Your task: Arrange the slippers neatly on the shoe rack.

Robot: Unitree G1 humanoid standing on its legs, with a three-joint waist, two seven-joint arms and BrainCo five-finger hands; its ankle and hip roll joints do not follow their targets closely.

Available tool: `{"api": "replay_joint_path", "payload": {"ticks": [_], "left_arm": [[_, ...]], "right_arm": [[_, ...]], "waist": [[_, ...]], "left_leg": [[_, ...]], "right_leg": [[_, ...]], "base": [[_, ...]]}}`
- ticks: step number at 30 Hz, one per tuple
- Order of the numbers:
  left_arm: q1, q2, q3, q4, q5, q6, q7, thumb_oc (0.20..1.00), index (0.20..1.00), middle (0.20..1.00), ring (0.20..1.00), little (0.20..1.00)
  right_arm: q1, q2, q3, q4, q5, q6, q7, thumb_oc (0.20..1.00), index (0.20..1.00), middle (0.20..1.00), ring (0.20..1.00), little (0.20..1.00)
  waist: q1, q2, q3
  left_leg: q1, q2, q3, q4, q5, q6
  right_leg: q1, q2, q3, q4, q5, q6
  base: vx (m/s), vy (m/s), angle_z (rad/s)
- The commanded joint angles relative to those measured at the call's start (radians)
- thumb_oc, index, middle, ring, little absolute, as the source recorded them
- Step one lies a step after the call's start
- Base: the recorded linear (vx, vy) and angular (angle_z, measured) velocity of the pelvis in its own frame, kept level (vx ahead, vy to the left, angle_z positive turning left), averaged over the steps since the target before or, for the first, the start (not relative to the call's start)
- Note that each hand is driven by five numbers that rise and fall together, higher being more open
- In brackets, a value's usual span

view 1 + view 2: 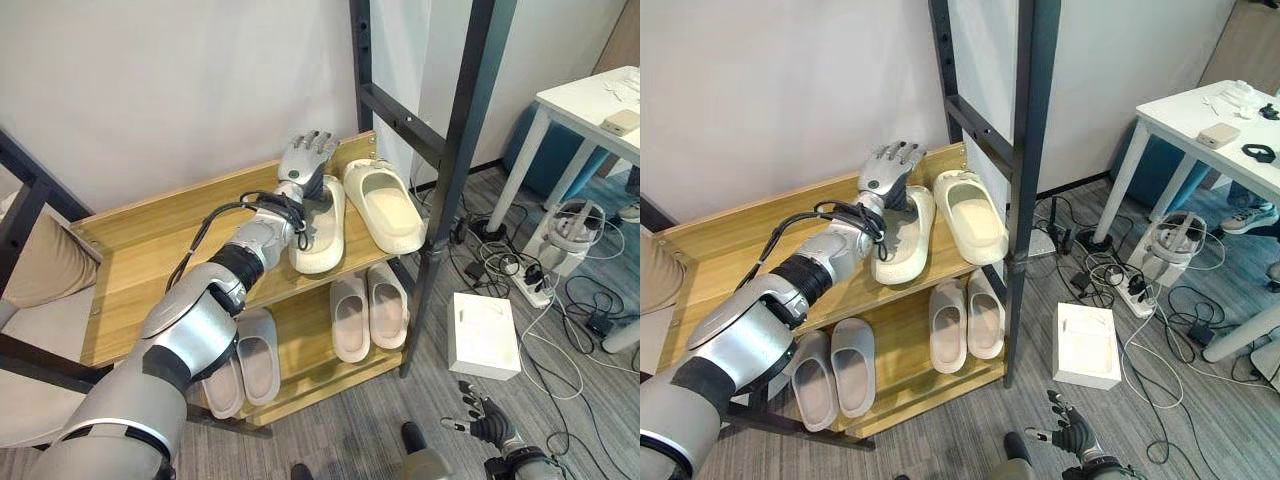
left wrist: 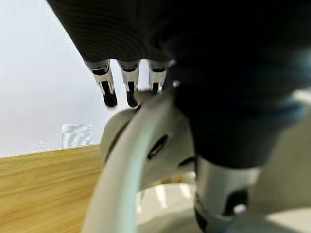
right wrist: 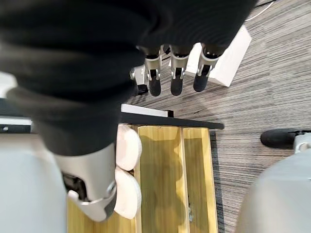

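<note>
L hand [image 1: 303, 165] on cream slipper [image 1: 320, 230], top shelf of shoe rack [image 1: 150, 250]; thumb hidden inside, grip unclear. R hand [image 1: 487, 420] relaxed, low over grey floor [image 1: 400, 420] beside rack.

The left hand [image 1: 305, 160] covers the toe of one cream slipper [image 1: 320, 235]; its thumb stays hidden.

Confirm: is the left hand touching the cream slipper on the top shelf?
Touching. In the left wrist view the left hand lies on the cream slipper, its thumb down inside it. The left eye view shows straight fingers reaching over the slipper's toe.
</note>
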Motion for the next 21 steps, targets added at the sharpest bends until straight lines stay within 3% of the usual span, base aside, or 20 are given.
{"api": "replay_joint_path", "payload": {"ticks": [1,16,21], "left_arm": [[-0.112,0.045,0.047,-0.004,0.006,0.001,-0.014,1.000,1.000,1.000,1.000,1.000],[0.027,0.136,0.103,-0.190,-0.012,-0.026,-0.116,1.000,1.000,1.000,1.000,1.000],[0.124,0.193,0.178,-0.339,-0.087,-0.061,-0.136,1.000,1.000,1.000,1.000,1.000]], "right_arm": [[-0.014,0.048,-0.024,-0.004,0.024,-0.024,-0.007,1.000,1.000,1.000,1.000,1.000],[-0.039,0.089,-0.027,0.023,0.012,0.001,-0.008,1.000,1.000,1.000,1.000,1.000],[-0.046,0.102,-0.035,0.028,0.009,0.006,-0.008,1.000,1.000,1.000,1.000,1.000]], "waist": [[0.035,-0.053,0.038],[0.087,-0.055,0.036],[0.108,-0.059,0.033]], "left_leg": [[0.088,0.026,-0.018,0.000,-0.079,-0.050],[0.079,0.018,-0.045,0.000,-0.075,-0.044],[0.075,0.014,-0.054,0.000,-0.075,-0.042]], "right_leg": [[0.010,-0.017,-0.060,0.011,-0.052,0.022],[0.029,-0.023,-0.093,0.007,-0.054,0.018],[0.036,-0.024,-0.103,0.007,-0.056,0.016]], "base": [[0.00,0.000,0.00],[0.00,0.003,0.08],[0.00,0.005,0.03]]}}
